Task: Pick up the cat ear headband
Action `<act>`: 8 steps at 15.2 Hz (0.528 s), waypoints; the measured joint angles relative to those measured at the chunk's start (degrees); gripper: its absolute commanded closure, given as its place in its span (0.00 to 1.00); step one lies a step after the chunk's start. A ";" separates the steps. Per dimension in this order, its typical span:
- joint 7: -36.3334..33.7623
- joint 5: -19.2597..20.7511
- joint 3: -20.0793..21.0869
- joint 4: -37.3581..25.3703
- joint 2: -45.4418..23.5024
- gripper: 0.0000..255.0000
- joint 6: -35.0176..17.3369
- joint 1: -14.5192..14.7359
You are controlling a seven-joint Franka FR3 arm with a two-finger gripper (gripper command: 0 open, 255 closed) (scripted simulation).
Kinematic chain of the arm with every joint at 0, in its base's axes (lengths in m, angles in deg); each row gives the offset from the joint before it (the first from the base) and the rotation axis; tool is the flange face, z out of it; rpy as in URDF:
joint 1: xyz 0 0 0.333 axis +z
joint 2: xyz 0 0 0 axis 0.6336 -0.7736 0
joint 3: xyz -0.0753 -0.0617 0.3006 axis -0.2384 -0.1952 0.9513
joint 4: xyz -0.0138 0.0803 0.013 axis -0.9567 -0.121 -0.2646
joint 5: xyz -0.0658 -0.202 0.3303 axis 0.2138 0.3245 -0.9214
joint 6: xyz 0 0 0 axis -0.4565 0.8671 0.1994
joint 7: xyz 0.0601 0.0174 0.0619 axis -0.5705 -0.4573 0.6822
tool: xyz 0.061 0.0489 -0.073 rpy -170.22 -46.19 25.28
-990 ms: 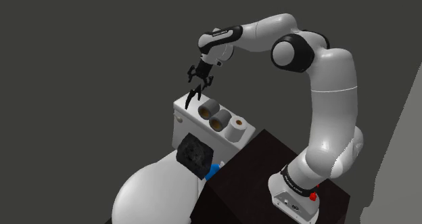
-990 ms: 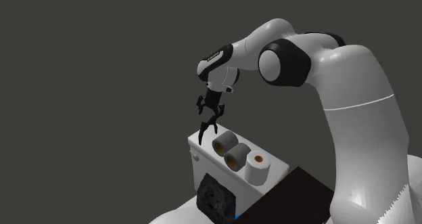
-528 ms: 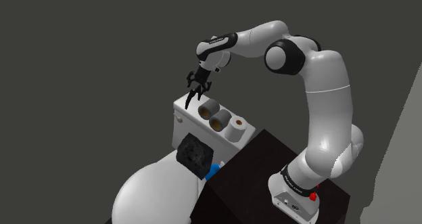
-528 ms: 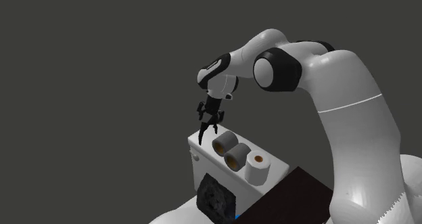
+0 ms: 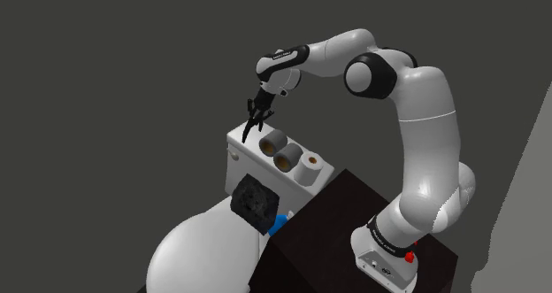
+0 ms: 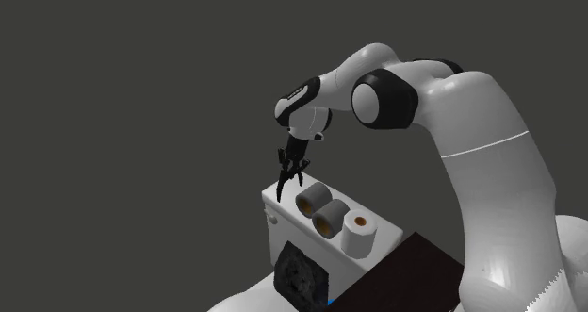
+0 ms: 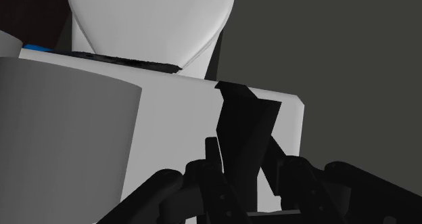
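The cat ear headband [image 7: 247,118] shows as a black, angular piece with a pointed top, standing at the far end of the white toilet tank [image 7: 287,114]. My black gripper [image 7: 245,158] is shut on it, one finger on each side. In the shoulder view the gripper [image 5: 252,123] points down just above the tank's end [image 5: 241,144], away from the rolls. The second exterior view has the gripper [image 6: 285,178] with its fingers together over the tank's corner [image 6: 276,205].
Two grey rolls [image 5: 272,141] [image 5: 287,156] and a white roll [image 5: 310,166] lie along the tank top beside the gripper. A rough black lump [image 5: 254,203] and a blue thing [image 5: 279,222] sit below the tank, above the white toilet lid [image 5: 199,256]. The dark stand [image 5: 341,234] is to the right.
The gripper has come down a little toward the tank's end, and its fingers, spread wide before, have closed together on the black piece.
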 measured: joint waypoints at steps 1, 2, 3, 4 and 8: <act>0.00 0.00 0.00 -0.02 -0.01 1.00 0.01 0.00; 0.00 0.00 0.00 -0.03 -0.02 1.00 0.01 0.00; 0.00 0.00 0.00 -0.02 -0.01 1.00 0.00 0.00; -0.02 0.00 0.00 0.02 0.02 1.00 0.00 0.02; -0.55 0.30 -0.19 0.46 1.65 1.00 1.17 0.15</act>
